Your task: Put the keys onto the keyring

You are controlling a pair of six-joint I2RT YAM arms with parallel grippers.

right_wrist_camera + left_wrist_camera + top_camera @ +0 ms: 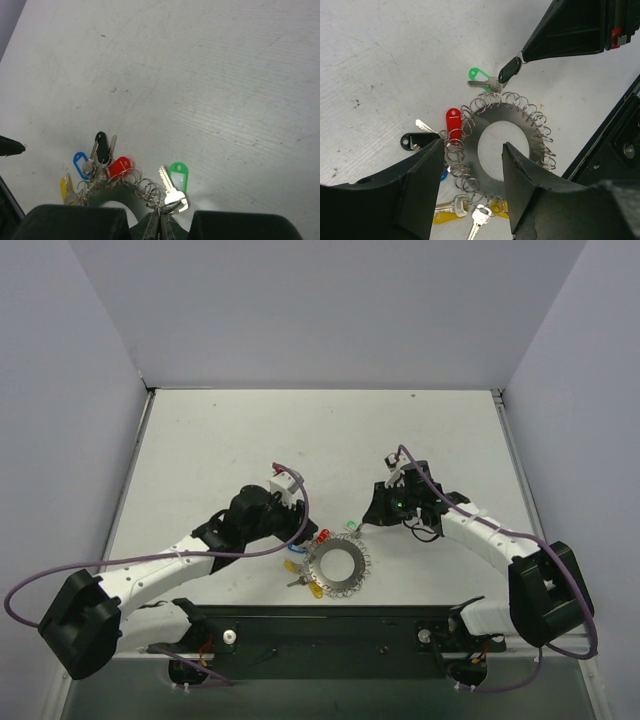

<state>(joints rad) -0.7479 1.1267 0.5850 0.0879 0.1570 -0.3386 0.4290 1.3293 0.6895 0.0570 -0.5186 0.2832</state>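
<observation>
The keyring (338, 568) is a flat silvery hoop with small split rings round its rim, lying on the table; it also shows in the left wrist view (530, 130). Keys with a red tag (452, 120), a black tag (412, 141), a yellow tag (442, 216) and a green tag (479, 76) lie round it. My left gripper (472, 145) is open, low over the hoop's far-left rim. My right gripper (161, 226) is shut on a small split ring beside the green-tagged key (177, 175). A dark tag (509, 69) hangs at its tip.
A blue tag (79, 164) lies beside the black one at the hoop's left. The white table (320, 440) stretches behind the hoop to grey walls. A black rail (330, 625) runs along the near edge between the arm bases.
</observation>
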